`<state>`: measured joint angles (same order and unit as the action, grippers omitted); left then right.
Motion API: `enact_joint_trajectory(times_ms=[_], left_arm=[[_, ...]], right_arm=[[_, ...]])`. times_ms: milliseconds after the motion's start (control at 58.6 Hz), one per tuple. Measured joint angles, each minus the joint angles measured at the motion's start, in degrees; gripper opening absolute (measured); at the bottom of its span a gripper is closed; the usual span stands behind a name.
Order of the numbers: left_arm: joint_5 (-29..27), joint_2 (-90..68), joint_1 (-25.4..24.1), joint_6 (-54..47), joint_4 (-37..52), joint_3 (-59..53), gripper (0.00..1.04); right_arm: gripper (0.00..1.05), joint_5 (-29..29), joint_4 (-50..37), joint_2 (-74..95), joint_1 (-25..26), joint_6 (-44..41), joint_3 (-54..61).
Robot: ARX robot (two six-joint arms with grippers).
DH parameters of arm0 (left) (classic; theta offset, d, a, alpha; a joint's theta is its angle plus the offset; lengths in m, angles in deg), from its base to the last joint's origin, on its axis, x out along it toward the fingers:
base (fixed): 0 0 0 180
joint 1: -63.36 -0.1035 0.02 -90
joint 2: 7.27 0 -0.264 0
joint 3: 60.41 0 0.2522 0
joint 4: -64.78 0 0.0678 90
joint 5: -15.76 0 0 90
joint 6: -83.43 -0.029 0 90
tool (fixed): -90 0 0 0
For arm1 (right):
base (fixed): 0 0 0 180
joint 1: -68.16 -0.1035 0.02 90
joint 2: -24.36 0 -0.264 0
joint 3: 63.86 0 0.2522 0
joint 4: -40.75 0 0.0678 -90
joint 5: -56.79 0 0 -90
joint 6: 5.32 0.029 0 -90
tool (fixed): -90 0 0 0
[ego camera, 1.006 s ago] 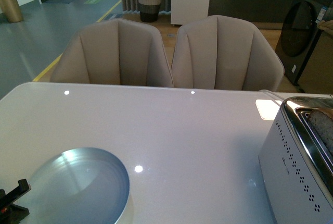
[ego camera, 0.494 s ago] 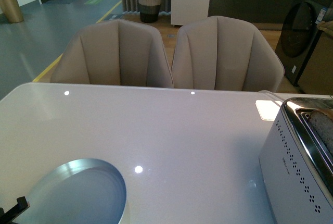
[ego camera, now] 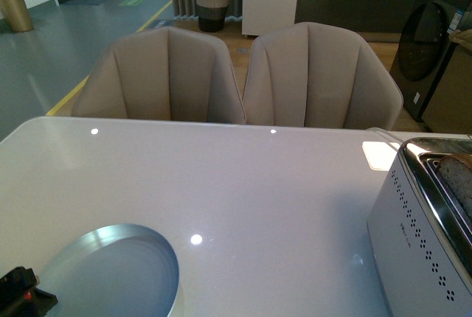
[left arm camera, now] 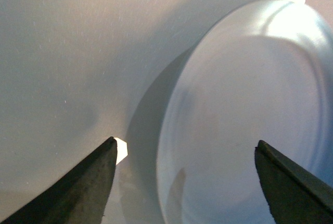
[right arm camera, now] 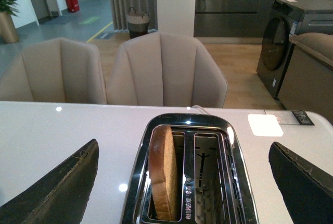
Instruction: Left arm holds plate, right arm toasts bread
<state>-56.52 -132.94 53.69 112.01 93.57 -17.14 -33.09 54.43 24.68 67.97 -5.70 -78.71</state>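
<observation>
One plate (left arm camera: 244, 125) on the desk (ego camera: 243, 184), near left corner; rigid, glossy, probably slippery and breakable, best pinched at the rim. One bread (right arm camera: 163, 174) slice upright in the toaster (right arm camera: 190, 174), light, crumbly. Left tool (left arm camera: 187, 177) spread wide, straddling plate rim, gripping nothing. Right tool (right arm camera: 184, 182) apart above toaster. Two chairs (ego camera: 236, 77).

**White table, plate and toaster**

Glossy white table (ego camera: 243, 184), dotted with small light reflections. Near the front left corner, a pale blue-grey plate (ego camera: 110, 273), flat on the surface and casting a soft shadow to one side in the left wrist view. At the right edge, a white toaster (ego camera: 420, 243) with a chrome top and rows of small holes down its side. Beyond the toaster, near the far right corner, a bright patch of light on the surface.
</observation>
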Motion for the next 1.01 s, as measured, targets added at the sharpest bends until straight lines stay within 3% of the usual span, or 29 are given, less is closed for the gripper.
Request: enact_joint_trajectory(times_ms=[102, 290, 563, 665, 818, 835, 870, 904, 955, 1006], left_arm=[[0.04, 7.37, -0.13, -0.28, -2.91, -0.33, 1.00], [-1.42, 23.10, 2.40, -0.83, -11.54, -0.79, 0.98], [-6.36, 51.25, 12.04, 3.96, -24.22, -1.05, 0.98], [-7.32, 57.13, 14.82, 4.35, -26.84, -0.42, 0.98], [-7.74, 57.44, 14.88, 4.59, -27.12, -0.22, 0.98], [-8.55, 57.35, 14.99, 3.93, -26.69, -0.31, 0.98], [-17.03, 56.30, 15.89, -2.40, -13.90, -3.98, 0.88], [-21.81, 56.35, 15.96, -10.40, -3.21, -8.11, 0.79], [-23.04, 57.53, 15.54, -17.25, 4.61, -11.67, 0.68], [-22.86, 59.87, 15.17, -21.88, 6.88, -13.84, 0.57]], right_arm=[[0.96, 0.00, 0.00, 0.00, 0.00, 0.00, 0.00], [0.96, 0.00, 0.00, 0.02, 0.00, 0.00, 0.00], [0.96, 0.00, 0.00, 0.00, 0.00, 0.00, 0.00], [0.96, 0.00, 0.00, 0.02, 0.00, 0.00, 0.00], [0.96, 0.00, 0.00, 0.00, 0.00, 0.00, 0.00], [0.96, 0.00, 0.00, 0.00, 0.00, 0.00, 0.00], [0.96, 0.00, 0.00, 0.00, 0.00, 0.00, 0.00], [0.96, 0.00, 0.00, 0.00, 0.00, 0.00, 0.00], [0.96, 0.00, 0.00, 0.02, 0.00, 0.00, 0.00], [0.96, 0.00, 0.00, -0.02, 0.00, 0.00, 0.00]])
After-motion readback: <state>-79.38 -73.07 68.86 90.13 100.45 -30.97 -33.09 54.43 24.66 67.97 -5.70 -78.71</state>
